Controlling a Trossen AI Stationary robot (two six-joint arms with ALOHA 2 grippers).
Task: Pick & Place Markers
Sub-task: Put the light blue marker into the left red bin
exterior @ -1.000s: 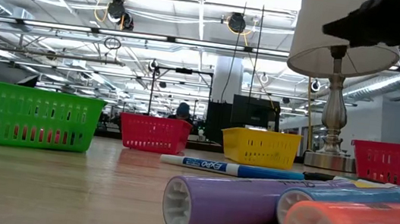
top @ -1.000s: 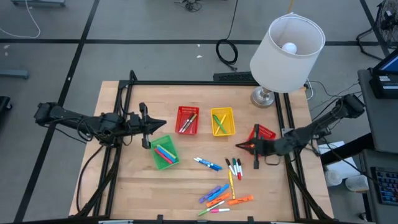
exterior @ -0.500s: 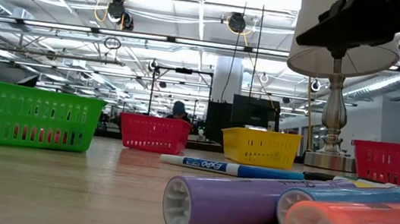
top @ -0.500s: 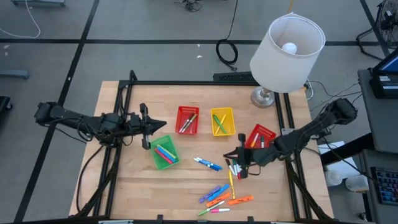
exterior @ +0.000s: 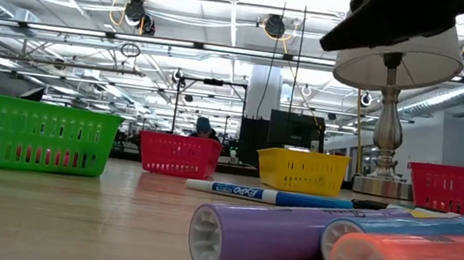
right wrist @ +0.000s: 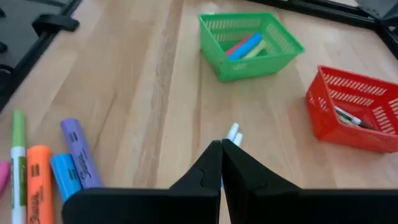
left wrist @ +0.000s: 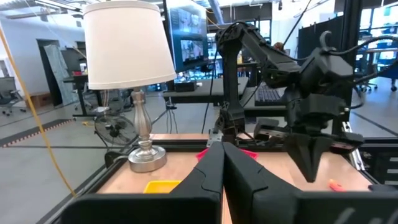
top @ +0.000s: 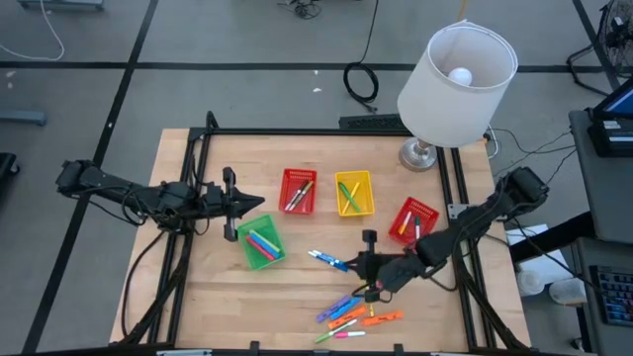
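Loose markers lie on the wooden table near its near edge: two blue-and-white ones (top: 329,260), and a purple, blue, orange and green cluster (top: 346,311), which also shows close up (exterior: 272,237) and past the right fingers (right wrist: 78,152). More markers lie in the baskets. My right gripper (top: 352,266) (right wrist: 221,149) is shut and hovers over the loose markers, just beside the blue-and-white ones (right wrist: 233,132). It hides the markers below it. My left gripper (top: 259,200) (left wrist: 222,155) is shut and waits in the air behind the green basket (top: 261,242).
A red basket (top: 298,190) and a yellow basket (top: 354,193) stand mid-table, and a second red basket (top: 413,220) sits to the right beside my right arm. A lamp (top: 455,74) stands at the far right corner. Bare wood lies at the near left.
My right gripper has swung from beside the right-hand red basket toward the table's left and near edge, and now sits over the loose markers, still shut. The markers and baskets have not moved.
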